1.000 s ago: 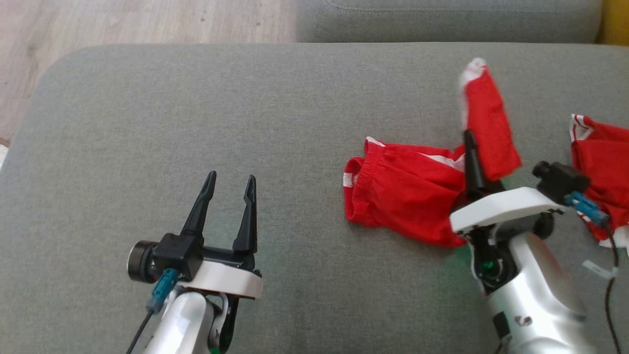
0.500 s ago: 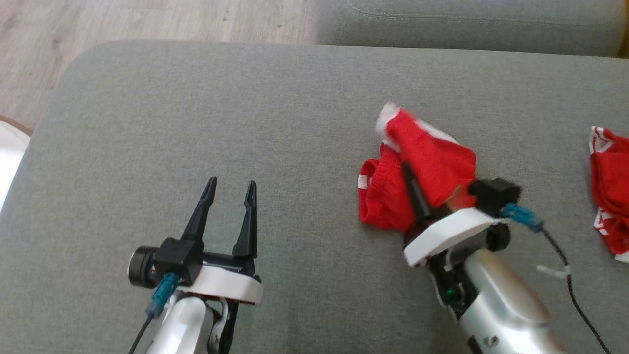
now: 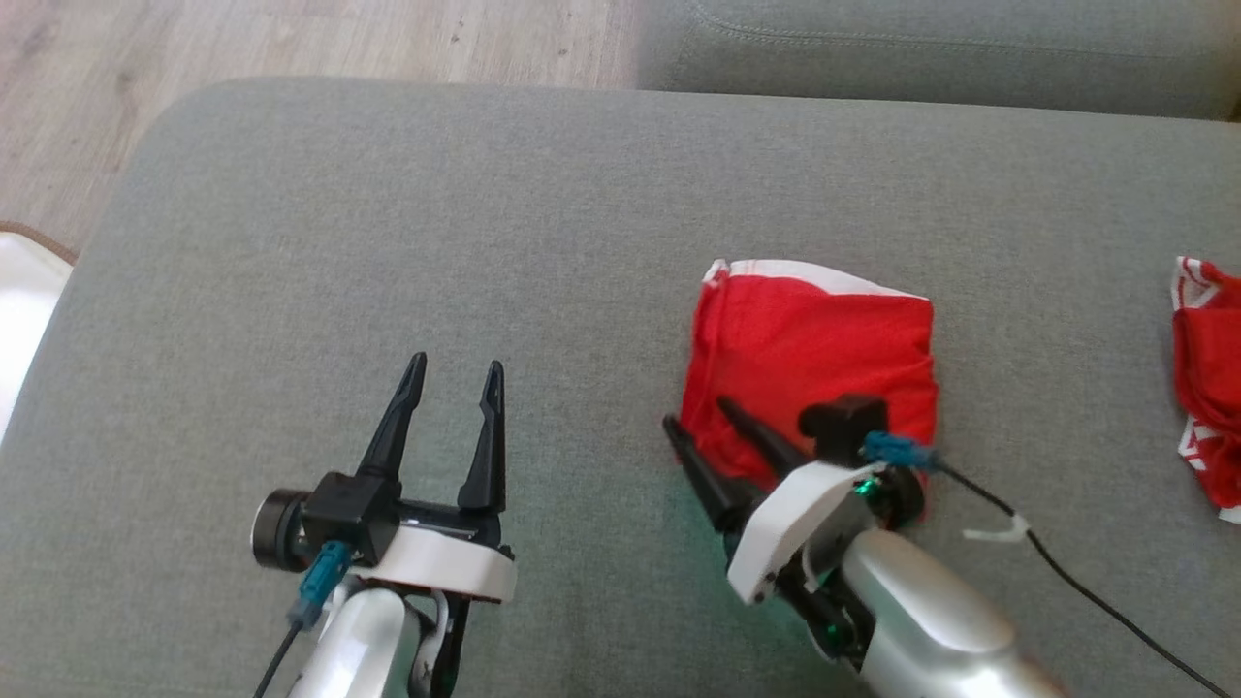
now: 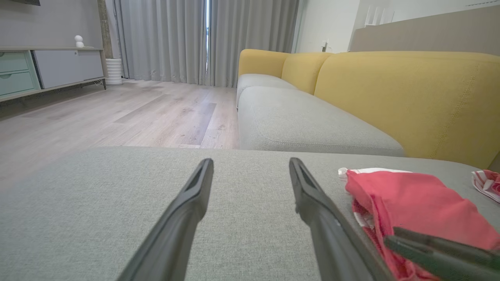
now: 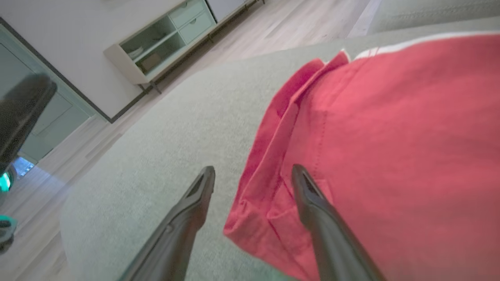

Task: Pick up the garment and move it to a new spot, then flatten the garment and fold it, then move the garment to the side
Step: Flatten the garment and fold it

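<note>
1. The right fingers [image 3: 693, 460] [image 5: 316, 210] are spread wide and pinch nothing.
2. They straddle the near left corner of the garment [image 3: 814, 339] [image 5: 390, 136]. One finger lies over the red cloth and the other over the bare grey seat cushion [image 3: 388, 213] just beside the hem. Whether either finger presses on the cloth cannot be told.
3. The left fingers [image 3: 393, 427] [image 4: 183, 218] are also spread and empty. They are over bare cushion, well to the left of the garment [image 4: 422, 199].
4. The garment lies on the cushion as a folded red block with a white-trimmed edge on its far side.
5. A second red garment [image 3: 1207, 388] [image 4: 486, 181] with white trim lies crumpled at the right edge, well apart from the first.
6. A black cable [image 3: 1066, 572] trails from the right wrist across the cushion.
7. A yellow backrest [image 4: 410, 89] rises behind the seat, with a wooden floor [image 3: 291, 39] beyond the cushion's far edge.
</note>
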